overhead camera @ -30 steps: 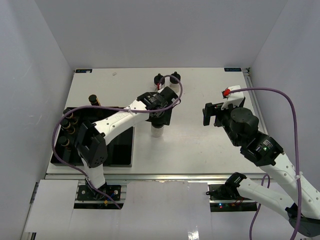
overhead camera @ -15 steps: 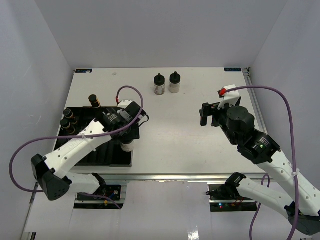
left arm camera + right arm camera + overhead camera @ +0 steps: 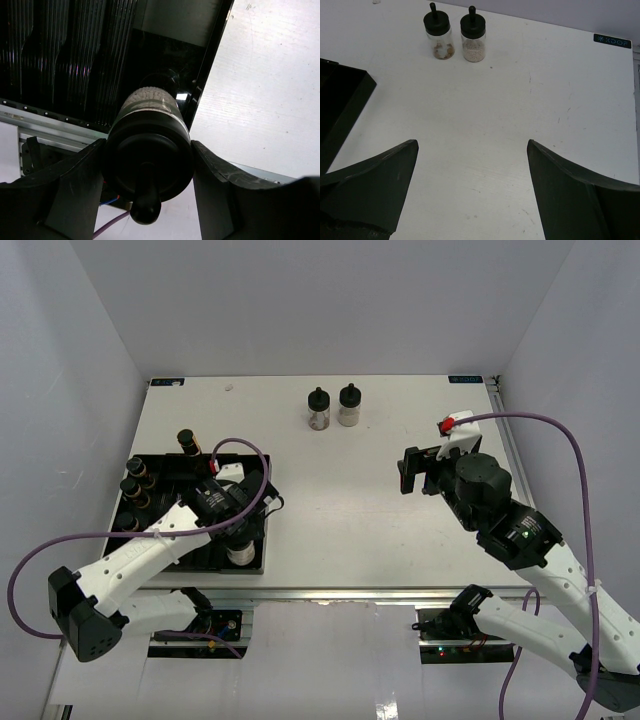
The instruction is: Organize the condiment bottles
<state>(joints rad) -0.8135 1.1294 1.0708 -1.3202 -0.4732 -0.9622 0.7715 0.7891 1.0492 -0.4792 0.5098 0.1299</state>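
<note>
My left gripper (image 3: 238, 536) is shut on the black cap of a squat bottle of pale powder (image 3: 240, 555) and holds it at the near right corner of the black slotted tray (image 3: 262, 562). In the left wrist view the cap (image 3: 148, 165) fills the gap between both fingers (image 3: 75, 190). Several slim dark bottles (image 3: 132, 490) stand along the tray's left side, and one more (image 3: 187, 441) at its far edge. Two squat bottles stand at the back of the table, one with brownish contents (image 3: 319, 410) (image 3: 438, 36) and one with pale powder (image 3: 349, 405) (image 3: 473, 36). My right gripper (image 3: 410, 472) (image 3: 471, 145) is open and empty, well short of them.
The tray's right corner (image 3: 342, 100) shows at the left of the right wrist view. The white table (image 3: 350, 520) ends at walls on the left, right and back. A purple cable (image 3: 240, 445) loops over the tray.
</note>
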